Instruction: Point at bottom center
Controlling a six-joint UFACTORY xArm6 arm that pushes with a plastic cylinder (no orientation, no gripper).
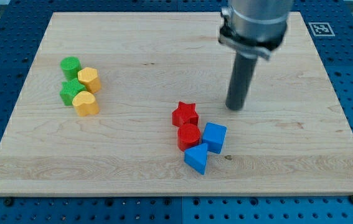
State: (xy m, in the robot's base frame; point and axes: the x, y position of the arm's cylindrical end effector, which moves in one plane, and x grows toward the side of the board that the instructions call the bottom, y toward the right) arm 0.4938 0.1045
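The bottom centre of the worktop (164, 183) is bare, stiff, smooth wood in the lower middle of the frame, needing no hold, only pointing. Just above lie the blue triangular block (196, 160), blue cube (214, 137), a red, probably cylindrical, block (188, 136) and red star (185, 114). Farther up, right of centre, my tip (235, 108) moves holding nothing; there is no hand.

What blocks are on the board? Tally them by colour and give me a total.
Green: 2, the green cylinder and the green block
Yellow: 2, the yellow hexagon and the yellow heart
Red: 2, the red star and the red block
Blue: 2, the blue cube and the blue triangle
Total: 8
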